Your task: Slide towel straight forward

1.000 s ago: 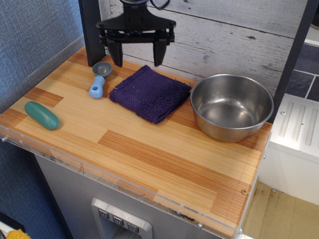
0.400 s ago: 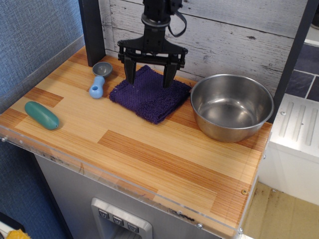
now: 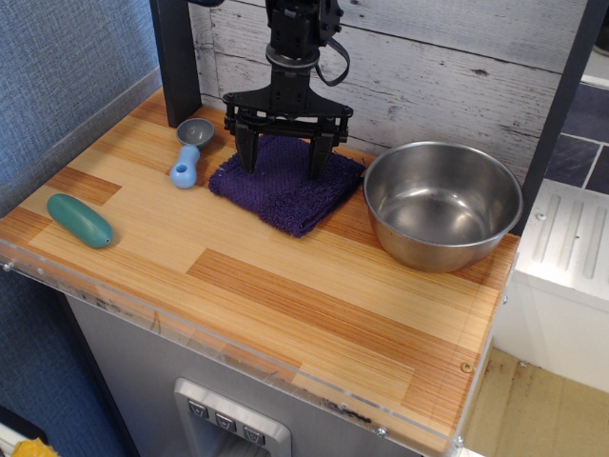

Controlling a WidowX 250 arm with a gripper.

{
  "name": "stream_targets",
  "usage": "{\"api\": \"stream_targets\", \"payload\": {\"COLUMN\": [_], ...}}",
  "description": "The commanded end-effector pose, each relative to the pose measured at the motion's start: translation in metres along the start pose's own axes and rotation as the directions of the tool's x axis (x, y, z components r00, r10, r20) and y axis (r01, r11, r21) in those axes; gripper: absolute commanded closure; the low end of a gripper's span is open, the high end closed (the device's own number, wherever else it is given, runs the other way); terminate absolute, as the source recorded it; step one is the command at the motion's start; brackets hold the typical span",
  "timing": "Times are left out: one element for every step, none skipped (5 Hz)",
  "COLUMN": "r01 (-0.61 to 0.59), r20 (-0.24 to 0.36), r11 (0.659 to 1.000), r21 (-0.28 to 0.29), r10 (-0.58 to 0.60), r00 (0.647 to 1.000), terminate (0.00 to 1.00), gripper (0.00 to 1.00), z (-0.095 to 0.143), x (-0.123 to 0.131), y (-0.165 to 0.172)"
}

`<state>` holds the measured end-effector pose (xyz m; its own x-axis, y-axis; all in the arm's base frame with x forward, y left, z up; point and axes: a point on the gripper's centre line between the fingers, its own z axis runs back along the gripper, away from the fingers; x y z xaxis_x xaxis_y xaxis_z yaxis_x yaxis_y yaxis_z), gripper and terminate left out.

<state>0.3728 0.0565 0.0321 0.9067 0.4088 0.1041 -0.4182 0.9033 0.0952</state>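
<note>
Lying diamond-wise, towel (image 3: 285, 190), corner facing bowl (image 3: 443, 204)

You are looking down on a striped wooden counter (image 3: 285, 286) edged with clear plastic. Behind it stands a whitewashed plank wall (image 3: 447, 67); a blue fabric-textured wall (image 3: 57, 67) runs along the left. Right of the counter you see a white unit (image 3: 566, 257), dark tiles (image 3: 585, 143) and a worn beige floor (image 3: 533, 405).
</note>
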Motion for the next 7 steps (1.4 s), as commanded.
{"api": "stream_targets", "payload": {"r01": [-0.019, -0.040, -0.072, -0.110, -0.117, -0.124, -0.118], "r20": [0.054, 0.047, 0.041, 0.029, 0.015, 0.014, -0.001], "r11": [1.000, 0.999, 0.997, 0.994, 0.993, 0.992, 0.992], "r21": [-0.007, -0.005, 0.005, -0.013, -0.023, -0.034, -0.049], "r10": [0.019, 0.040, 0.072, 0.110, 0.118, 0.124, 0.118], "r00": [0.998, 0.998, 0.997, 0.993, 0.993, 0.992, 0.993], "terminate": [0.00, 0.00, 0.00, 0.00, 0.00, 0.00, 0.00], "gripper": [0.00, 0.00, 0.00, 0.00, 0.00, 0.00, 0.00], "z": [-0.003, -0.008, -0.008, -0.005, -0.005, -0.002, -0.001], "x": [0.002, -0.003, -0.010, -0.018, -0.025, -0.035, -0.050], "y": [0.015, 0.021, 0.029, 0.036, 0.042, 0.045, 0.045]}}
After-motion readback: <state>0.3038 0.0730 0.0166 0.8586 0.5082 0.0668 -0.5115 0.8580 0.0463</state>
